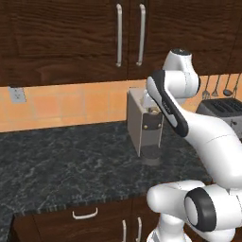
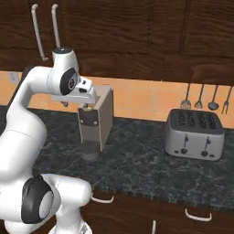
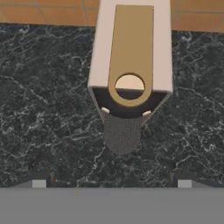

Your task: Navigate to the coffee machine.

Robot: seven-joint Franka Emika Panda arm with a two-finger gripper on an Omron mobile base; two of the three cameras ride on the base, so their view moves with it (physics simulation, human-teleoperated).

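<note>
Coffee machine (image 1: 144, 124) sits mid-frame on the dark marble counter (image 1: 66, 165) against the backsplash, with open counter left of it. Toaster (image 2: 194, 134) well off right. Gripper (image 3: 111, 183) hovers above, jaws spread wide, holding nothing.

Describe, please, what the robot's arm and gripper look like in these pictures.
The arm is glossy white, built of rounded, tube-like segments with dark grey to black bands and round caps at its joints. The gripper shows two small dark fingertips with pale grey pads. No cables are visible, but small markings are.

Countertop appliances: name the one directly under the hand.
The coffee machine: tall, narrow, grey, below the hand. The low silver toaster sits off to its right.
</note>
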